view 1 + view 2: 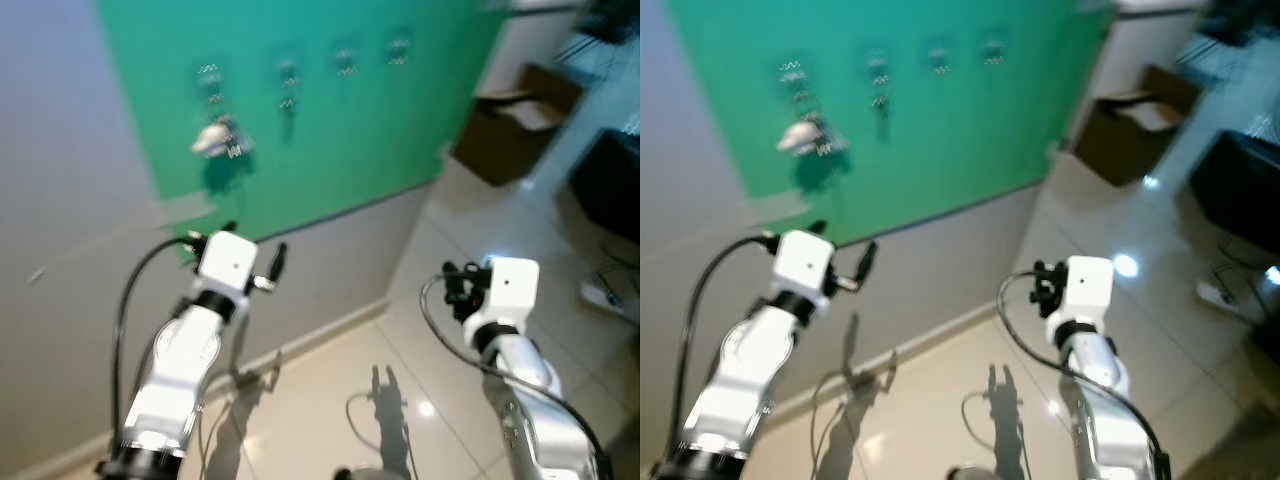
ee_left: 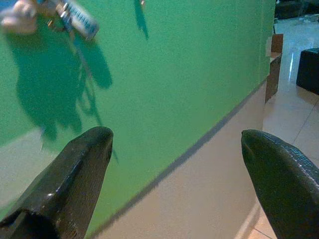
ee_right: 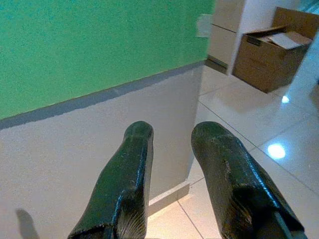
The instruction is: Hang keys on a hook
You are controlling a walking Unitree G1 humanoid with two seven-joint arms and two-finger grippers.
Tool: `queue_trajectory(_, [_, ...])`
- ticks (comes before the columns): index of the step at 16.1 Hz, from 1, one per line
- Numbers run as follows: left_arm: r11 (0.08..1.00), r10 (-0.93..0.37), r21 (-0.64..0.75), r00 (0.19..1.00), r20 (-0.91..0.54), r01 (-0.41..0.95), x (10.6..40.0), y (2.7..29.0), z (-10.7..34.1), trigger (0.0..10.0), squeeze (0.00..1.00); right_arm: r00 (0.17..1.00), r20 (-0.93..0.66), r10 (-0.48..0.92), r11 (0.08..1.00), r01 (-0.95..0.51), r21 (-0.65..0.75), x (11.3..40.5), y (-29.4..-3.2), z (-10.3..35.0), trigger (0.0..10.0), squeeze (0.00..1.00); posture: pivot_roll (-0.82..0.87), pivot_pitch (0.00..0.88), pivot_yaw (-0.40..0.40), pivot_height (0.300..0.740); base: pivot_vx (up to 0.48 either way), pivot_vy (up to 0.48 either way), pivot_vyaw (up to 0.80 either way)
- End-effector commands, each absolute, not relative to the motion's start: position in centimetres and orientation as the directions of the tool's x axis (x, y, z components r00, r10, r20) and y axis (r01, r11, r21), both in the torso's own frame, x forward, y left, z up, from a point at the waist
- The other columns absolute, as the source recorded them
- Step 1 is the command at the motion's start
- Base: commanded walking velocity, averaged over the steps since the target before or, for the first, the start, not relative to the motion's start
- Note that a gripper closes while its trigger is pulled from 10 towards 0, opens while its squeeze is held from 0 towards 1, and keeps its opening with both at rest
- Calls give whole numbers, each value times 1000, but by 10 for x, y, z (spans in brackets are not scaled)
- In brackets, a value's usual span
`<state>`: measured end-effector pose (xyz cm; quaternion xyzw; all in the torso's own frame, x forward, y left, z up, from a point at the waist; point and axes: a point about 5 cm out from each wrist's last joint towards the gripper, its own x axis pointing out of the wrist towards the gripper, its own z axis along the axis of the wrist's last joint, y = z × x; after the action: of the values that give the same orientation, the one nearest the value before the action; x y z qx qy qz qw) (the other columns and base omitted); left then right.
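- I see a matte green wall panel (image 1: 330,130) above a grey base and glossy floor tiles (image 1: 330,390).
- Open cardboard box (image 3: 271,47) holds paper.
- Keys (image 1: 217,140) hang on the leftmost hook.
- Left gripper (image 2: 174,164): fingers spread, empty.
- Right gripper (image 3: 172,144): narrow gap, empty.

A green wall panel (image 1: 330,130) is set above a grey lower wall (image 1: 320,270). An open cardboard box (image 1: 515,125) is seen on the glossy tiled floor (image 1: 440,300), beside a black cabinet (image 1: 610,185).
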<state>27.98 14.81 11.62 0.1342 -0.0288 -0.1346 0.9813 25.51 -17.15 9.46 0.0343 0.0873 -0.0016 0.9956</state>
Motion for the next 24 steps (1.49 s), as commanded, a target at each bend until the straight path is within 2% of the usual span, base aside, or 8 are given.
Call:
queue_trajectory(1, [926, -291, 262, 956, 34, 273, 281, 143, 118, 10000, 0, 983, -184, -27, 998, 38, 57, 253, -178, 95, 10000, 0, -113, 0, 7, 740, 0, 0, -800])
queue_trajectory(11, [942, -269, 230, 960, 84, 244, 283, 149, 125, 10000, 0, 984, -181, 2, 999, 5, 39, 257, -170, 96, 10000, 0, -104, 8, 5, 740, 0, 0, -800])
queue_trajectory(24, [936, -276, 252, 957, 85, 247, 282, 142, 120, 10000, 0, 982, -187, -24, 999, 18, -30, 257, -178, 99, 10000, 0, -127, 9, 5, 740, 0, 0, -800])
